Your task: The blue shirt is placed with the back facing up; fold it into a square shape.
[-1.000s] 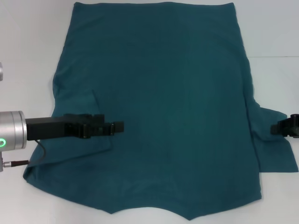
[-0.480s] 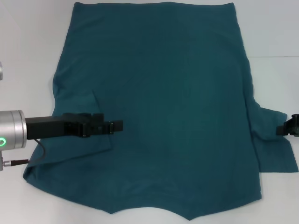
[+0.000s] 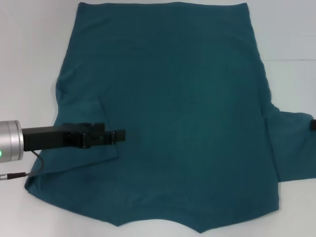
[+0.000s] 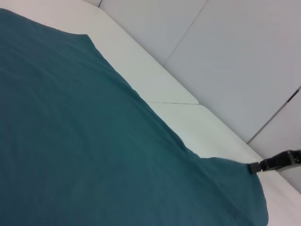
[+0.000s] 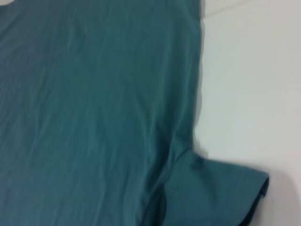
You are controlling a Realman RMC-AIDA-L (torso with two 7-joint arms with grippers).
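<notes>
The blue shirt [image 3: 173,113] lies spread on the white table [image 3: 29,49], plain side up. Its left sleeve [image 3: 86,123] is folded inward over the body. My left gripper [image 3: 118,135] reaches in from the left, just above that folded sleeve. The right sleeve [image 3: 291,148] lies flat and stretched out toward the right edge of the head view. My right gripper [image 3: 313,124] shows only as a dark tip there. In the left wrist view the right gripper [image 4: 257,166] pinches the sleeve's outer corner. The right wrist view shows the shirt [image 5: 94,103] and the sleeve hem [image 5: 249,188].
Bare white table surrounds the shirt at the left and at the upper right [image 3: 291,34]. A seam in the tabletop [image 4: 174,102] runs out from under the shirt. Grey wall panels [image 4: 235,56] stand beyond the table's far edge.
My right gripper has moved right, almost out of the head view, drawing the right sleeve out flat. My left gripper has slid slightly back to the left over the folded sleeve.
</notes>
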